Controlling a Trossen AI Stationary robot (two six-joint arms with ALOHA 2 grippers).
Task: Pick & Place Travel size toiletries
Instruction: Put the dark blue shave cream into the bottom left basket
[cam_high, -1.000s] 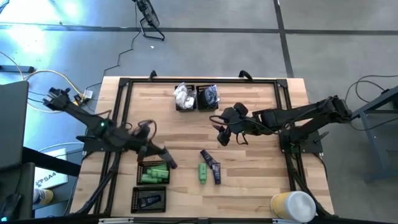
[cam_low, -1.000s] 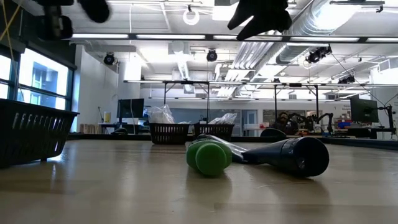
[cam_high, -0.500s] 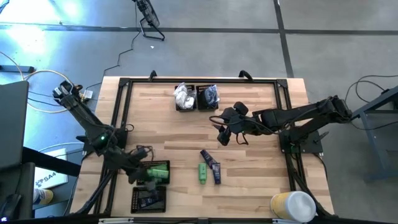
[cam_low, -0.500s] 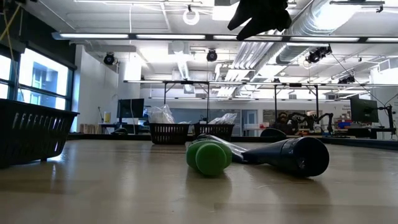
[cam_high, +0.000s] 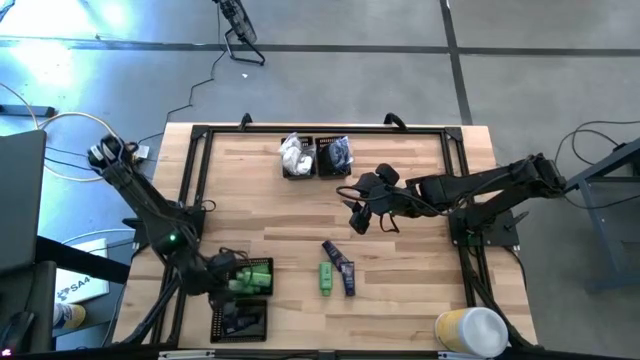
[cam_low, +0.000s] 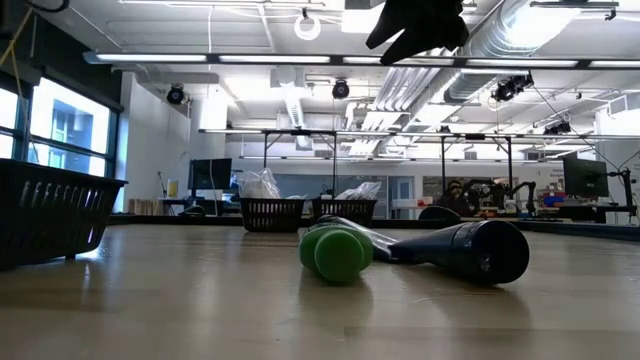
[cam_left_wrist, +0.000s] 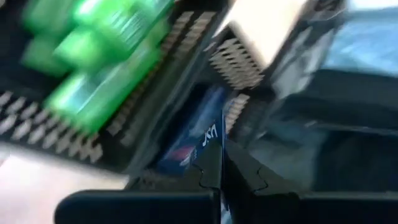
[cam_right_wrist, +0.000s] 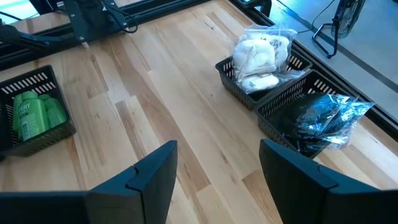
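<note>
Left gripper (cam_left_wrist: 219, 180), clenched on a dark blue tube, hovers by a blurred tray (cam_left_wrist: 124, 149) of green tubes (cam_left_wrist: 99, 68).

High view: straight down over whole table (cam_high: 300, 200). Low view: tabletop height, level, close to green tube (cam_low: 336, 252), room behind. Left wrist view: very close above green-tube tray (cam_left_wrist: 93, 81). Right wrist view: slants down; shares that tray (cam_right_wrist: 34, 115) with high view (cam_high: 247, 277).
</note>
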